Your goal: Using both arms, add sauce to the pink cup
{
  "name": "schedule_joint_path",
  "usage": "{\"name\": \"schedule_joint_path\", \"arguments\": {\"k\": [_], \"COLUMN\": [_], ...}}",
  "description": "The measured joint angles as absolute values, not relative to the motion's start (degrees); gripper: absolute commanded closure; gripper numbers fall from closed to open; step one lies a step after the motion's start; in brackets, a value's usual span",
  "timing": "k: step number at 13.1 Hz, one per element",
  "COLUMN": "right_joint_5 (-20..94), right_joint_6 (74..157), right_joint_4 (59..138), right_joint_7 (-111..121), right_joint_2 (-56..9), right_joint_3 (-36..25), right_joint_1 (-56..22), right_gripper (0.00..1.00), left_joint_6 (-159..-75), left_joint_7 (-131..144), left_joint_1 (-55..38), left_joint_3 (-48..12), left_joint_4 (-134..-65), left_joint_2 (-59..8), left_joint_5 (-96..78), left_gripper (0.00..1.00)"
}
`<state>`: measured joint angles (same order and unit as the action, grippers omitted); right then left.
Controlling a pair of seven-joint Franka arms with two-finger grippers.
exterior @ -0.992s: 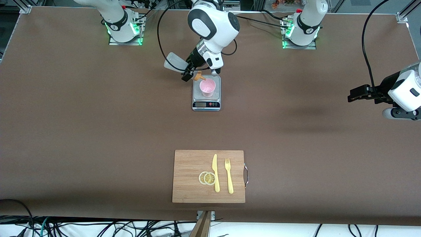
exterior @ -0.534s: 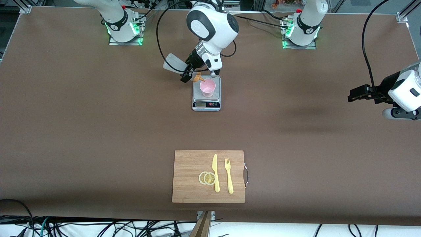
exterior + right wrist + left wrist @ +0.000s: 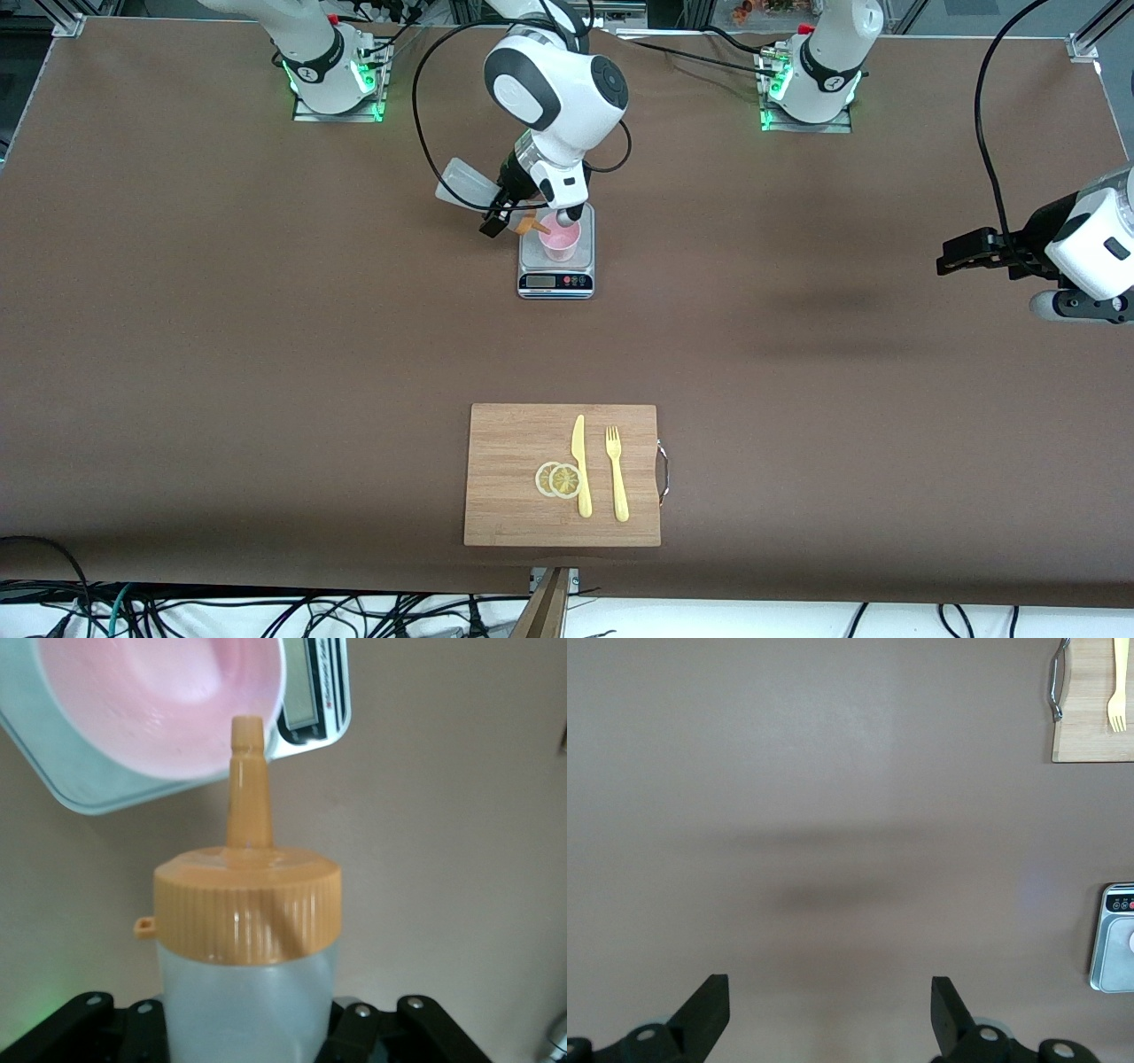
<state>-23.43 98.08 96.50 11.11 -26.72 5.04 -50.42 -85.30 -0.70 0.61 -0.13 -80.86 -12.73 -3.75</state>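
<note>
The pink cup point(image 3: 560, 237) stands on a small kitchen scale point(image 3: 555, 282) near the robots' bases. My right gripper point(image 3: 498, 215) is shut on the sauce bottle point(image 3: 462, 185), a translucent whitish bottle with an orange nozzle cap point(image 3: 532, 225). The bottle is tilted, nozzle down, with the tip at the cup's rim. In the right wrist view the bottle point(image 3: 248, 1010) fills the jaws and its nozzle point(image 3: 247, 780) points into the pink cup point(image 3: 159, 700). My left gripper point(image 3: 952, 257) is open and empty, waiting above the table at the left arm's end; its fingertips point(image 3: 709, 1014) show over bare table.
A wooden cutting board point(image 3: 505, 514) lies nearer the front camera, with lemon slices point(image 3: 558, 479), a yellow knife point(image 3: 580, 465) and a yellow fork point(image 3: 617, 474) on it. The board's corner point(image 3: 1090, 726) and the scale point(image 3: 1112, 939) show in the left wrist view.
My right arm has swung slightly toward its own end of the table and lowered the bottle, bringing the nozzle down onto the cup's rim. The left arm has not moved.
</note>
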Motion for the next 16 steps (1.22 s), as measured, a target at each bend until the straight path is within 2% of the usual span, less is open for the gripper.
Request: {"name": "schedule_joint_path", "arguments": {"k": [7, 16], "right_joint_5": [-17.2, -2.7], "right_joint_6": [100.7, 113.3], "right_joint_4": [96.7, 101.0], "right_joint_7": [14.2, 30.8], "right_joint_2": [-26.5, -23.5], "right_joint_3": [5.0, 4.9], "right_joint_1": [-49.0, -41.7], "right_gripper": [0.80, 0.80], "left_joint_6": [-85.3, -85.3], "left_joint_7": [-0.7, -0.7], "left_joint_1": [0.6, 0.6], "left_joint_3": [-0.1, -0.1], "left_joint_4": [-80.9, -80.9], "left_joint_2": [-12.7, -12.7], "left_joint_5": [-3.8, -3.8], "left_gripper": [0.00, 0.00]}}
